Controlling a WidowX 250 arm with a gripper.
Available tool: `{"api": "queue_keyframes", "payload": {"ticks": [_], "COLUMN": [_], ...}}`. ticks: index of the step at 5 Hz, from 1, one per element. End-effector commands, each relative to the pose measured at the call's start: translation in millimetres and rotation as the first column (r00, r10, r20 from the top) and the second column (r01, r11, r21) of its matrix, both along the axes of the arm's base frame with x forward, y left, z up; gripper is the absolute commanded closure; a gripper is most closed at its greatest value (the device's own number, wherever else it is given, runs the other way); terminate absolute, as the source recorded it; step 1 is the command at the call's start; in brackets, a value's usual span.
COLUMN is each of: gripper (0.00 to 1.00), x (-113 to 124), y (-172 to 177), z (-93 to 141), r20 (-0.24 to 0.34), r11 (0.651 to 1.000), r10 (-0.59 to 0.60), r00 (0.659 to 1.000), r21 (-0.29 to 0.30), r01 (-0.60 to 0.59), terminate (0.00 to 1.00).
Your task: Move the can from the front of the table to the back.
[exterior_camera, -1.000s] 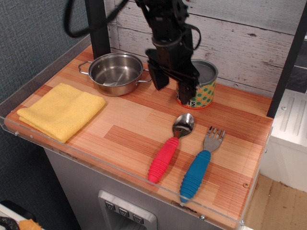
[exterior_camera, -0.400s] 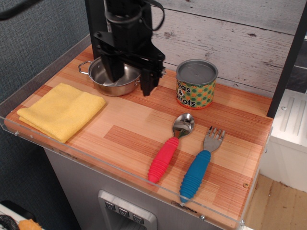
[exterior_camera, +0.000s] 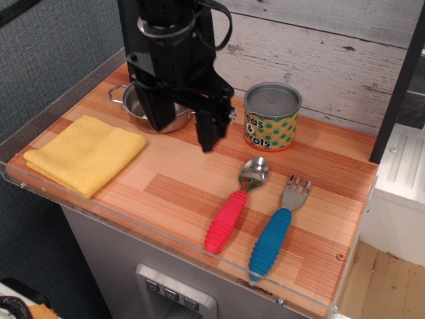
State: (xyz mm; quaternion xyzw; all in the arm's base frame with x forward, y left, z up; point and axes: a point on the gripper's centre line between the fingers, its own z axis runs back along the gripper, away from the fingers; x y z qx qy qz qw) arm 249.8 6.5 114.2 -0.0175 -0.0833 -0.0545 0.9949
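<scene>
Your gripper (exterior_camera: 180, 127) has left the can (exterior_camera: 271, 125): a second ago its fingers stood right at the can, and now it sits well to the left, in front of the steel pot (exterior_camera: 159, 103), with both fingers spread wide and nothing between them. Since the last frame it has come slightly forward, its right finger (exterior_camera: 208, 133) hanging over bare wood. The can stands upright and alone at the back of the table (exterior_camera: 186, 183), close to the whitewashed plank wall (exterior_camera: 319, 46), just right of the pot and behind the red-handled spoon (exterior_camera: 236, 203) and blue-handled fork (exterior_camera: 275, 229). It has not shifted across the three frames. Note for your log: judging by position, the can appears to be already placed at the back, so the release looks complete and the transfer done. The yellow cloth (exterior_camera: 85, 151) at front left is untouched. What remains for you is probably only to retract the arm clear without clipping the pot.
</scene>
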Motion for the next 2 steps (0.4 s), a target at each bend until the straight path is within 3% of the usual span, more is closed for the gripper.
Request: {"api": "queue_keyframes", "payload": {"ticks": [1, 2], "gripper": [0.00, 0.00], "x": [-13.4, -13.4], "y": [-2.8, -2.8], "z": [12.6, 12.6], "r20": [0.043, 0.043], "r11": [0.999, 0.999], "r10": [-0.036, -0.036], "r00": [0.998, 0.998], "r21": [-0.011, -0.011], "r01": [0.036, 0.036], "terminate": [0.00, 1.00]}}
